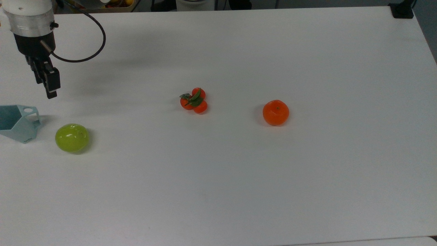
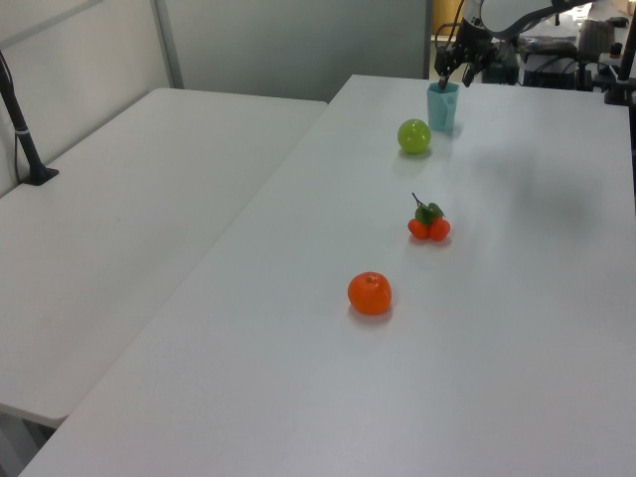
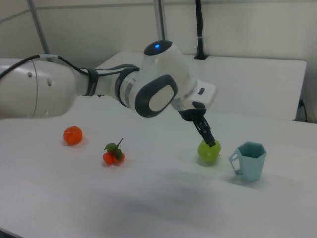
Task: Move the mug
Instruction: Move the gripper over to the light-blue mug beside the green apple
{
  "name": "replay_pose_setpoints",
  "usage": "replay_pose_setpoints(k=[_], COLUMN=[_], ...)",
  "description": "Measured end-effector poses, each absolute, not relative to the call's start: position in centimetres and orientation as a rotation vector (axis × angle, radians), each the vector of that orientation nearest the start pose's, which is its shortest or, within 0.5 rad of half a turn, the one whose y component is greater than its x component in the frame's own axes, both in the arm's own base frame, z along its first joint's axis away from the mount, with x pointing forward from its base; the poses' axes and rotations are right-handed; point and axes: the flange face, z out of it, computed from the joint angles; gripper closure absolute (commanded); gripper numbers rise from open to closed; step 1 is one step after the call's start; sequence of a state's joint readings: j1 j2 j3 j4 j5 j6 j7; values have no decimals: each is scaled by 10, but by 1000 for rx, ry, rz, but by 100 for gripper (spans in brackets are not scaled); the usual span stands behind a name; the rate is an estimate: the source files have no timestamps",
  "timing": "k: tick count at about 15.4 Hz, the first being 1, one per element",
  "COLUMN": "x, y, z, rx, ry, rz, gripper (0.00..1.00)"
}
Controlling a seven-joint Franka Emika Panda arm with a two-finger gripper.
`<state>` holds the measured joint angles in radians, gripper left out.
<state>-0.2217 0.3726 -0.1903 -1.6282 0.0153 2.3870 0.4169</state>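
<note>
The mug (image 1: 17, 123) stood upright at the top view's left edge of the white surface (image 1: 239, 171), just beside a green apple (image 1: 72, 137), while the pincer (image 1: 47, 82) hung above, apart from it, its fingers well apart and holding nothing.

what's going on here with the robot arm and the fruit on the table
A single robot arm hangs its gripper above the white table, near the pale blue-green mug but not touching it. The mug stands upright beside a green apple. A cluster of small tangerines with leaves and an orange lie apart from these on the table. Nothing is held yet.
</note>
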Motion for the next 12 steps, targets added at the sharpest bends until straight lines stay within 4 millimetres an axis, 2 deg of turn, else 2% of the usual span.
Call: replay_pose_setpoints(k=[5, 7, 12], x=[642, 645, 656], y=[-292, -297, -302], z=[415, 402, 387], rx=[-2842, -2843, -2836], ry=[1323, 1333, 1331], rz=[-582, -579, -656], gripper=[37, 37, 37])
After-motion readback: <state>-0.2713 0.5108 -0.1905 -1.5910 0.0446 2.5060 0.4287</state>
